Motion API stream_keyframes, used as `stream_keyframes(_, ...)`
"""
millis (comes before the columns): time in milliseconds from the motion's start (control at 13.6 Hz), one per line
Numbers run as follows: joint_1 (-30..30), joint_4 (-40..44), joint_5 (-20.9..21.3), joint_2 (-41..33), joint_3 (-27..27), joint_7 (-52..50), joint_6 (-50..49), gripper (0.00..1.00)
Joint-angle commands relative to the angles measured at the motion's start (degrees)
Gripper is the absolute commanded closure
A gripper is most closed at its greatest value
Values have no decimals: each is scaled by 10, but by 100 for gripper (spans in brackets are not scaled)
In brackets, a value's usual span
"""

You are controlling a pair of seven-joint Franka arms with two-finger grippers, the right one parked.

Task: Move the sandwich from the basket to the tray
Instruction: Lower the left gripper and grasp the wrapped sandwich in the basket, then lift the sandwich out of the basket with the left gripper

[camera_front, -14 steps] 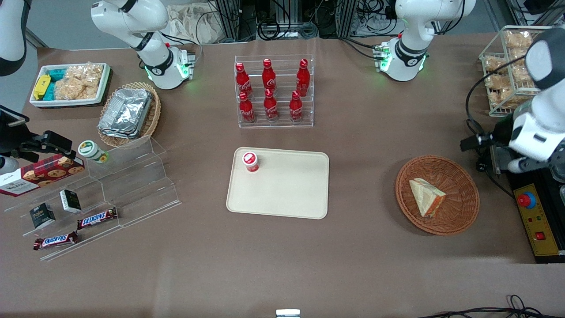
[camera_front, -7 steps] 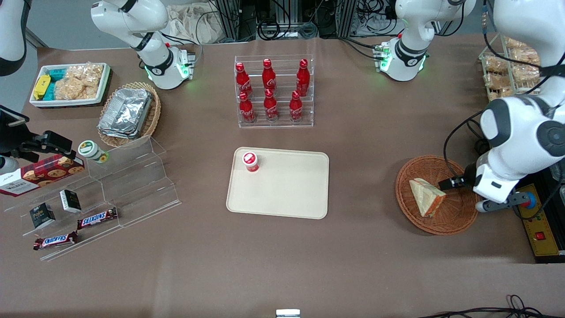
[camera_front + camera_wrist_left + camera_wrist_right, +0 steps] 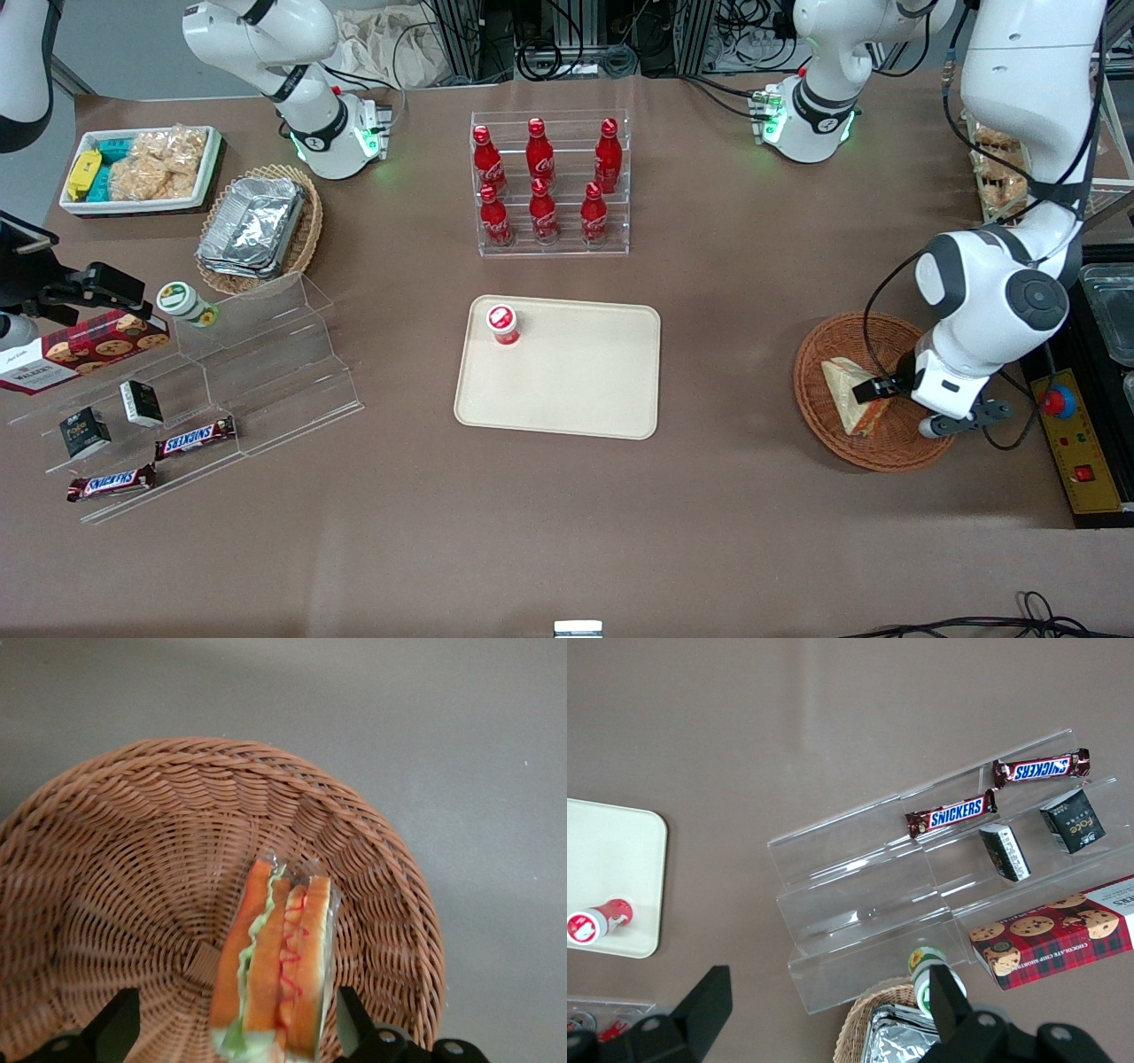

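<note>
Within the last second the left arm has swung in from the table's edge and come down over the basket (image 3: 877, 390). The gripper (image 3: 232, 1041) now hangs just above the sandwich (image 3: 275, 970), fingers (image 3: 115, 1028) spread apart, one on each side of the wedge and not yet touching it. The sandwich lies in the basket directly below; the tray (image 3: 576, 390) is well off toward the parked arm. The approach looks done, so descending and closing should come next.

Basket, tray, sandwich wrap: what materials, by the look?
Basket: woven wicker, orange-brown, matte; the weave strands show. Tray: likely plastic, smooth cream surface, moulded low rim. Sandwich: clear film wrap, probably plastic; glints over the filling edge. Gripper open, straddling the sandwich in the basket.
</note>
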Motion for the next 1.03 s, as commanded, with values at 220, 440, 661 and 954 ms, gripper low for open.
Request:
stream_keyframes(220, -2, -27, -20, 14, -10, -3, 75, 41)
stream_keyframes(440, -3, -21, -20, 8, -10, -3, 70, 84)
stream_keyframes(661, -3, 9, -12, -30, -9, 2, -16, 91)
stream_keyframes(954, -4, 153, 46, -90, -10, 4, -333, 91)
